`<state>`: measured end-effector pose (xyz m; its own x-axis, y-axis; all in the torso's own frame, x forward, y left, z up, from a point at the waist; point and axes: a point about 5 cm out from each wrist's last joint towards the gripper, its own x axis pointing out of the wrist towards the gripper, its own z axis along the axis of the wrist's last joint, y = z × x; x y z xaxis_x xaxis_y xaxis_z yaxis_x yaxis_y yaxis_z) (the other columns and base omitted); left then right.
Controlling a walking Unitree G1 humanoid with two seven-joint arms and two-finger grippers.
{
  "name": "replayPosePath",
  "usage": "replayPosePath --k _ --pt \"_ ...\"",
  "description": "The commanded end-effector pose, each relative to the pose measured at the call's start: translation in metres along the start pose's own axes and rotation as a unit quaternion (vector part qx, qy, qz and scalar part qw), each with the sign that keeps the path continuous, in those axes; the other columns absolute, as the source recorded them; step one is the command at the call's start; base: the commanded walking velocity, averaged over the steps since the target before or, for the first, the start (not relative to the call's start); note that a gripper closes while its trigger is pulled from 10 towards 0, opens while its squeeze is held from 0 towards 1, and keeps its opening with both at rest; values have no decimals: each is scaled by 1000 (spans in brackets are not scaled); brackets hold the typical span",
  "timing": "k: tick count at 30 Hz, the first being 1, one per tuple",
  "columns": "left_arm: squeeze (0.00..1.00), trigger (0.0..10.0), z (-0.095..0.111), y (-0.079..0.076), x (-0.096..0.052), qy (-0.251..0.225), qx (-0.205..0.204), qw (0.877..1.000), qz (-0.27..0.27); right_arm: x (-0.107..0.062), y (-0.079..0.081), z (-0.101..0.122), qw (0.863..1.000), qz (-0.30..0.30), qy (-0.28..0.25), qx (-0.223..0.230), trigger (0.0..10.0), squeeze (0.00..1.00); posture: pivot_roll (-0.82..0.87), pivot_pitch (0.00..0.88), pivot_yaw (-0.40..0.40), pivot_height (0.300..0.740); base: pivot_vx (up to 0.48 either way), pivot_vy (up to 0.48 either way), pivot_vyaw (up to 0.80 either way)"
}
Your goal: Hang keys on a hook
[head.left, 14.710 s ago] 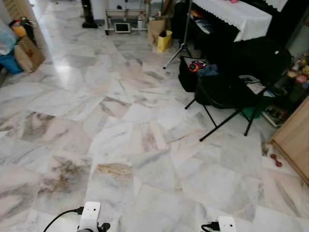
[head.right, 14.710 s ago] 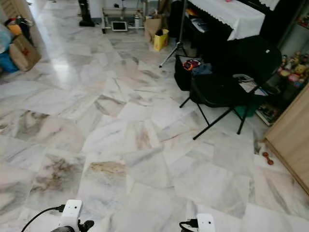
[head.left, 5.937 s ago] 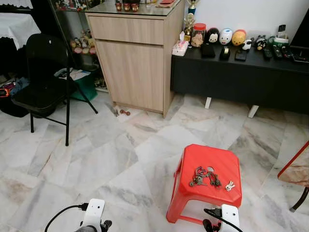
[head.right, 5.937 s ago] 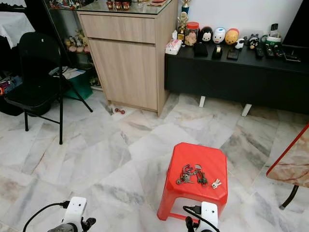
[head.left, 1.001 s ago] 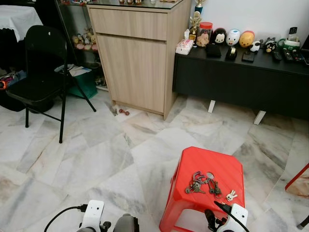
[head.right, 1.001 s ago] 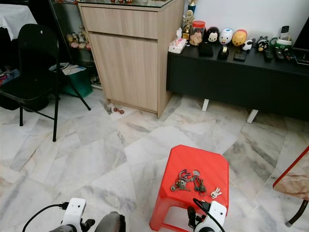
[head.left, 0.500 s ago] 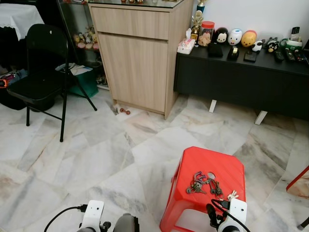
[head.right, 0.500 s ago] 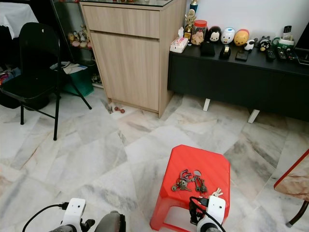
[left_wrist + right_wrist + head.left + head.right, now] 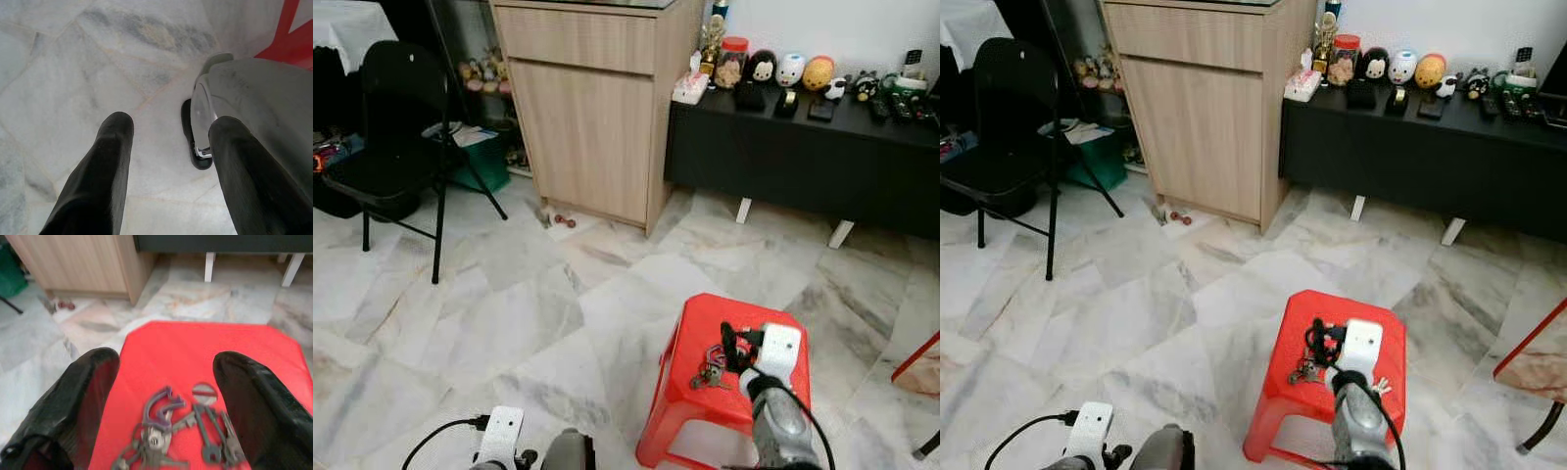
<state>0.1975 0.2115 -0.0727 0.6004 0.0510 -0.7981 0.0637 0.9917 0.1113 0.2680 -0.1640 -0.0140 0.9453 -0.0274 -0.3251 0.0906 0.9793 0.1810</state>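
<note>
Hovering over the one red plastic stool [image 9: 736, 338], your right gripper [image 9: 164, 382] has its jaws spread wide above the bunches of grey metal keys [image 9: 183, 431]; your left gripper [image 9: 168, 147] hangs released over the marble floor [image 9: 489, 313].

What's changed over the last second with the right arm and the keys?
The right gripper has risen from the stool's near edge and now hangs open over the keys, fingers either side, nothing held yet. The keys lie where they were on the red stool. The left gripper still hangs idle and open near the floor.
</note>
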Motion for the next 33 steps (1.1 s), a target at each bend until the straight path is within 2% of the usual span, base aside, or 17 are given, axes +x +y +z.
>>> replayPosePath --k 1,5,6,8,12,15,17,21,24,33 --pt "0 10000 0 1 0 -2 0 1000 3 0 0 -2 1000 1 14 -7 10000 0 78 22 -17 648 0 0 0" --pt "0 10000 1 1 0 -3 -3 1000 4 -2 2 -12 998 15 54 -17 10000 0 77 22 -18 648 0 0 0" --pt "0 10000 1 0 0 -4 -4 1000 4 -4 4 -20 996 17 83 -24 10000 0 78 23 -20 648 0 0 0" --pt "0 10000 1 0 0 -4 -5 1000 4 -5 3 -22 995 16 92 -26 10000 0 78 24 -21 648 0 0 0" --pt "0 10000 2 0 0 -5 -5 1000 3 -12 0 -39 989 11 148 -5 10000 0 77 25 -21 648 0 0 0" --pt "0 10000 2 0 0 -5 -7 1000 3 -15 -3 -43 986 -3 163 21 10000 0 81 26 -21 648 0 0 0" --pt "0 10000 1 0 0 -5 -7 1000 3 -15 -4 -43 986 -5 163 36 10000 0 80 27 -21 648 0 0 0" --pt "0 10000 1 0 0 -4 -8 1000 4 -15 -8 -43 985 -8 170 34 10000 0 79 28 -20 648 0 0 0" --pt "0 10000 1 0 0 -4 -9 1000 3 -15 -2 -45 985 -8 171 33 10000 0 77 28 -20 648 0 0 0" --pt "0 10000 2 0 0 -5 -12 1000 3 -15 0 -44 985 -1 169 34 10000 0 77 29 -21 648 0 0 0"
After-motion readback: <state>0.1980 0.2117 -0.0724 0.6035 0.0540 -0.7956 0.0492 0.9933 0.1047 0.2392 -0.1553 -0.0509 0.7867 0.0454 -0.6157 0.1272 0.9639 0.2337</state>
